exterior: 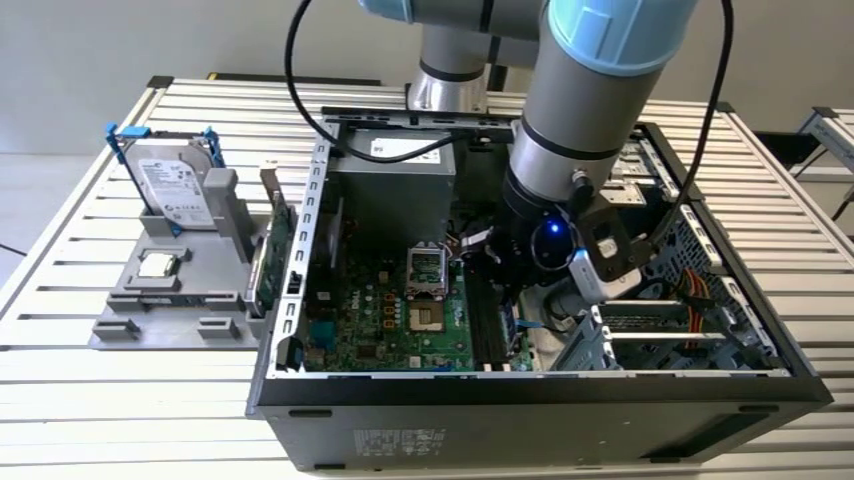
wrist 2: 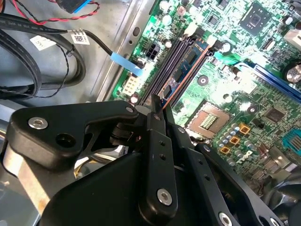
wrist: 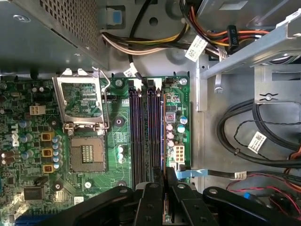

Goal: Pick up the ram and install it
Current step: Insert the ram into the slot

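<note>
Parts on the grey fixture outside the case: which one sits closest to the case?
The green expansion card, standing on edge along the fixture's case-side edge. The hard drive and the CPU chip sit farther toward the exterior view's left.

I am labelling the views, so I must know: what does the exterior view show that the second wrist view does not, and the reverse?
Exterior view: the hard drive beside the case, and the arm. Second wrist view: the ram along its slot, one end held by the gripper. Both: the motherboard and the CPU socket.
</note>
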`<state>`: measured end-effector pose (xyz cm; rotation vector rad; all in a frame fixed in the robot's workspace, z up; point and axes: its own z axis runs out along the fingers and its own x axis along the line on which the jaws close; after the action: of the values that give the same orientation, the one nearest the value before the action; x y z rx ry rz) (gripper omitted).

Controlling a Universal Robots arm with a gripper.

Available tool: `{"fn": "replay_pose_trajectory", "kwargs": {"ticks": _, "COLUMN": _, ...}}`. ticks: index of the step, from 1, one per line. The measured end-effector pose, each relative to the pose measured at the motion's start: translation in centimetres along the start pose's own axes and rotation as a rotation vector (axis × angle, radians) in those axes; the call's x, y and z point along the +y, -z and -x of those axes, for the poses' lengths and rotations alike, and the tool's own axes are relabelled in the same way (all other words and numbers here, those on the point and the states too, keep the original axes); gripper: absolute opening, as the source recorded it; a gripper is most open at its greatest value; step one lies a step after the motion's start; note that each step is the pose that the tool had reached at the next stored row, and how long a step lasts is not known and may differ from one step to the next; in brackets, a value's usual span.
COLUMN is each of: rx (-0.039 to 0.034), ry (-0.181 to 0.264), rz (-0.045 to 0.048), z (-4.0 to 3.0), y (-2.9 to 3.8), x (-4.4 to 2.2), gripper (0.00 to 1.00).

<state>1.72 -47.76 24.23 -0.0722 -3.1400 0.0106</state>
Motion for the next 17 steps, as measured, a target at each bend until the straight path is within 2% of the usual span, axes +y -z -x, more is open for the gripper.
{"fn": "replay_pose_trajectory", "kwargs": {"ticks": 9, "rx": -0.0005, "ry": 0.006, "rz": 0.0001, "z": 0.03, "y": -0.2, "x": 0.0, "gripper": 0.0}}
{"fn": "replay_pose_trajectory", "kwargs": {"ticks": 17, "rx": -0.0006, "ry": 0.015, "rz": 0.0002, "z": 0.03, "y": -0.99, "x": 0.01, "gripper": 0.0}}
